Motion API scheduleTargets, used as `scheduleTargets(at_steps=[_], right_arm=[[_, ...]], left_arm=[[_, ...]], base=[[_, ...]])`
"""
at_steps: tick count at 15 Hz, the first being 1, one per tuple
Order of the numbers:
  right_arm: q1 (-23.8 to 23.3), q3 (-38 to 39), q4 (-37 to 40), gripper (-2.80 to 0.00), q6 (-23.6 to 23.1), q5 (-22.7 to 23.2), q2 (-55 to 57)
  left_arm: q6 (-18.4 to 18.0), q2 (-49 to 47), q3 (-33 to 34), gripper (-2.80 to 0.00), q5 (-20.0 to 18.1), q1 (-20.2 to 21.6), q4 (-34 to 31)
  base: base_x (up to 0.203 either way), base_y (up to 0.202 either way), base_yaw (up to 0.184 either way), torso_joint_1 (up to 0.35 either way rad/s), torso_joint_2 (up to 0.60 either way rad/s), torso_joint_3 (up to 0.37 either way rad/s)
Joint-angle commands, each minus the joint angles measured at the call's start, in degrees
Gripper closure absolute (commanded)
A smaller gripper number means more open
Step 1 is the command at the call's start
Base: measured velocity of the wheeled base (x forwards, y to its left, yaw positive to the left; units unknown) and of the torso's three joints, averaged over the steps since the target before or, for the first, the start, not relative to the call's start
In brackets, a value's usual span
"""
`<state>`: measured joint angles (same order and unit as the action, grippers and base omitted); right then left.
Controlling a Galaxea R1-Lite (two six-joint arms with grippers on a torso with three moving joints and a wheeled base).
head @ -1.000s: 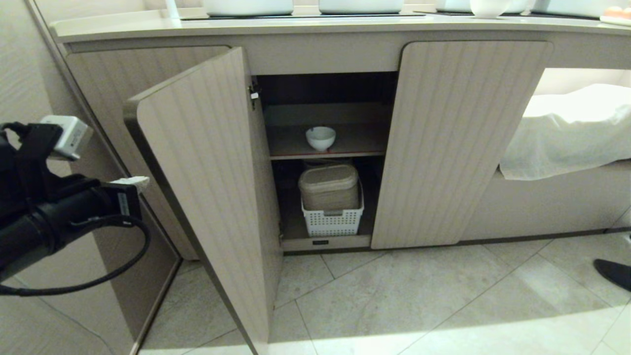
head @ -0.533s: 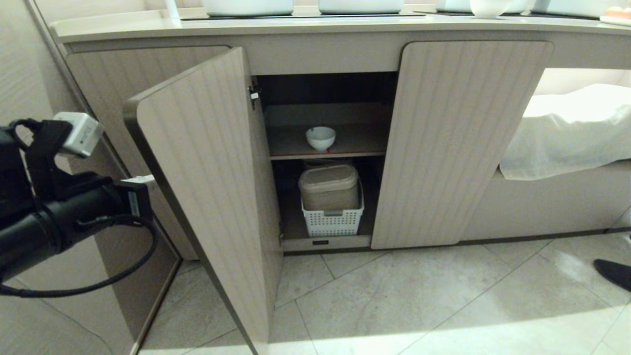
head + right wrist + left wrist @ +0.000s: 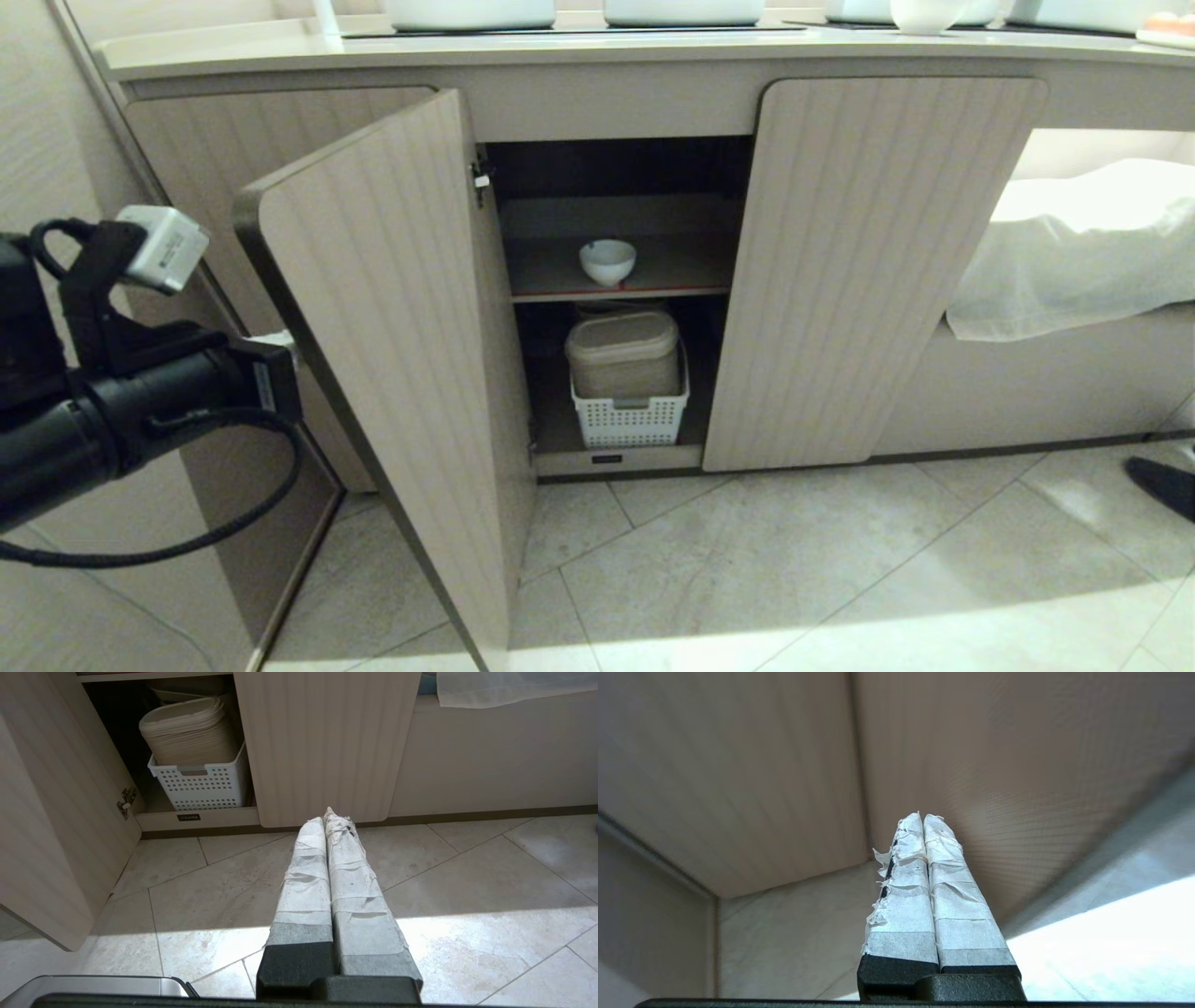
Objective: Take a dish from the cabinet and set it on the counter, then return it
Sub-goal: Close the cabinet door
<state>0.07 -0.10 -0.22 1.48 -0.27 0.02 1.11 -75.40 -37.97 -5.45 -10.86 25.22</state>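
Hiding left tool: open door

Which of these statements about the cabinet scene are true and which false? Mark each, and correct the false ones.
1. The dish sits on the upper shelf inside the cabinet. True.
2. The left tool holds the dish. False: it is shut on nothing, behind the open door.
3. A white perforated basket stands below the shelf. True.
4. All the cabinet doors are closed. False: one door stands open.
5. The right tool is open. False: it is shut, above the tiled floor.
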Motion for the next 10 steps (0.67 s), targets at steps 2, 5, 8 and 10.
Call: scheduleTargets(at_steps=[2, 5, 8, 10], right_arm=[[0.01, 0.01, -0.04, 0.00, 0.02, 0.00, 0.05], [0.01, 0.01, -0.04, 0.00, 0.02, 0.00, 0.06], [0.01, 0.01, -0.04, 0.00, 0.02, 0.00, 0.06], [0.01, 0.01, -0.04, 0.00, 0.02, 0.00, 0.06]], left_arm=[[0.55, 0.52, 0.00, 0.00, -0.18, -2.12, 0.22], [1.90, 0.52, -0.87, 0.00, -0.75, -4.13, 0.18], [2.93, 0.43, -1.54, 0.00, -2.02, -6.08, 0.18], [2.94, 0.26, -1.70, 0.00, -2.28, -7.50, 0.18]], base=[[0.000, 0.000, 0.000, 0.000, 0.00, 0.000], [0.000, 0.000, 0.000, 0.000, 0.00, 0.000], [0.000, 0.000, 0.000, 0.000, 0.00, 0.000], [0.000, 0.000, 0.000, 0.000, 0.00, 0.000]])
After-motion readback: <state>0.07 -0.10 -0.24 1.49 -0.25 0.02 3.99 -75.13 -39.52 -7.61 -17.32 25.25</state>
